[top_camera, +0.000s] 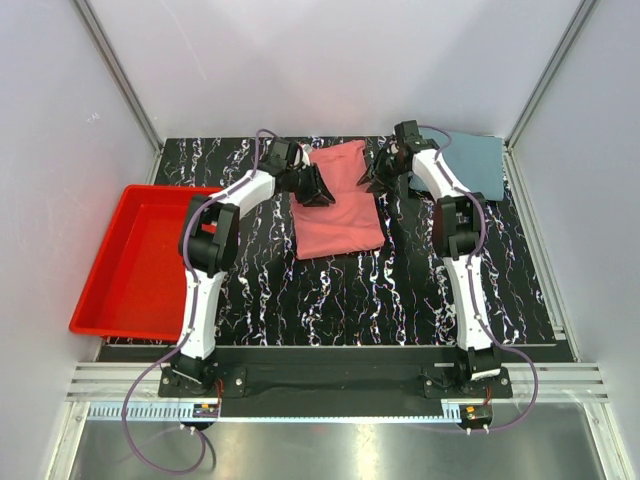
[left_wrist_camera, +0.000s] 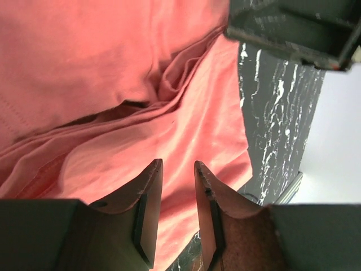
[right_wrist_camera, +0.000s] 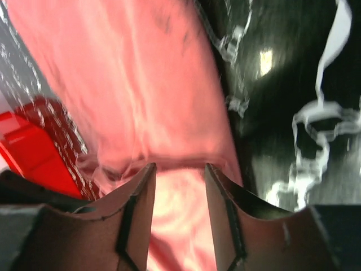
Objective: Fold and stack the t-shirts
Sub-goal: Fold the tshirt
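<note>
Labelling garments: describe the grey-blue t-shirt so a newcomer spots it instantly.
On the black marbled table, look to the far right corner, behind the right arm. The grey-blue t-shirt lies flat there, a neat rectangle. It is the only bluish cloth; the other shirt is salmon-pink, mid-table.

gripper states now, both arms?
Left gripper: open, fingers apart over the salmon-pink shirt.
Right gripper: open, fingers apart, same shirt between them; no grip visible.

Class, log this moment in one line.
pink t-shirt: mid-table, part-folded | left gripper: parted, over shirt's middle | right gripper: parted, at right edge | grey-blue t-shirt: far-right corner
</note>
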